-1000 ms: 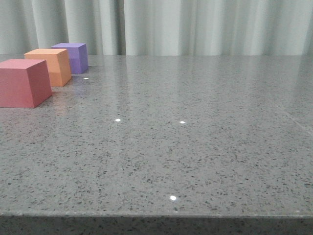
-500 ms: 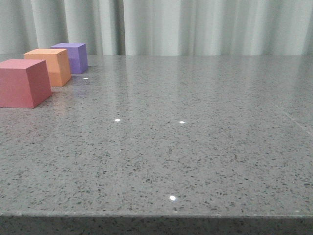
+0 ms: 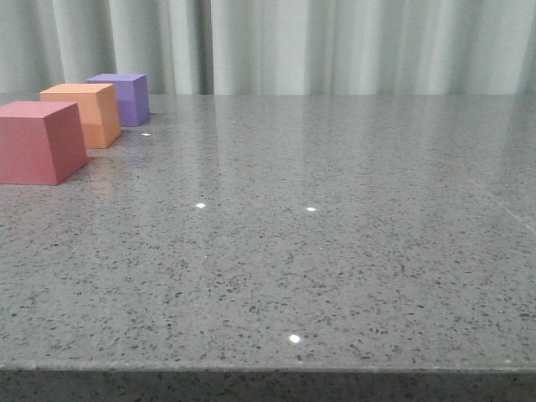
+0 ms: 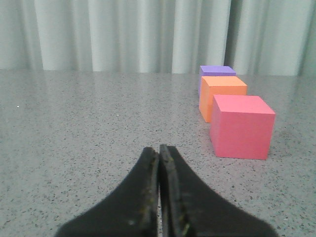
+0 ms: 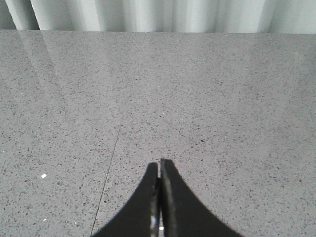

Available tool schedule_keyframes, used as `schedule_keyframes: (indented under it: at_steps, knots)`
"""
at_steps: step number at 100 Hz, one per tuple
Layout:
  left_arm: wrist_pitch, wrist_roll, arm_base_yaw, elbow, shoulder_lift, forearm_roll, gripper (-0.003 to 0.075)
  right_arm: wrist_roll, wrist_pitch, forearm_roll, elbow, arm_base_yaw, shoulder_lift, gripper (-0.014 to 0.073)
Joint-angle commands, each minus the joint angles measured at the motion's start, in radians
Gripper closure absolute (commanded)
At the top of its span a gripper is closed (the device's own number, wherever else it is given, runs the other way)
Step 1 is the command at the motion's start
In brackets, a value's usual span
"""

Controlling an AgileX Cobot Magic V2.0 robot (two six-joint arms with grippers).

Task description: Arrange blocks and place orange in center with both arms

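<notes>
On the far left of the grey speckled table (image 3: 335,251), in the front view, three blocks stand in a row running away from the camera: the pink-red block (image 3: 40,141) nearest, the orange block (image 3: 85,114) behind it in the middle, and the purple block (image 3: 123,98) farthest back. Pale curtains (image 3: 335,46) hang behind the table. Neither claw shows here.

In the left wrist view, the left claw (image 4: 159,150) has its two black fingers pressed together, holding nothing and low over the table. The same three blocks stand ahead of it and off to one side, well apart from its tips: pink-red (image 4: 241,126) closest, orange (image 4: 222,95) next, purple (image 4: 216,75) last, against the curtains.

In the right wrist view, the right claw (image 5: 159,165) is likewise pressed shut and empty, above bare speckled stone crossed by a thin seam (image 5: 111,163). No block shows in this view.
</notes>
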Motion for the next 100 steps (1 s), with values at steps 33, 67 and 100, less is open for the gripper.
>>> schedule_keyframes:
  at_steps: [33, 67, 100]
  knots:
    - [-0.078, 0.002, 0.003, 0.043, -0.032, -0.007, 0.0739, -0.009, -0.074, -0.010, -0.023, -0.006, -0.001, 0.0660]
    - [-0.078, 0.002, 0.003, 0.043, -0.032, -0.007, 0.0739, -0.009, -0.074, -0.011, -0.022, -0.006, -0.001, 0.0660]
    - [-0.078, 0.002, 0.003, 0.043, -0.032, -0.007, 0.0739, -0.009, -0.285, -0.001, 0.143, -0.006, -0.122, 0.0660]
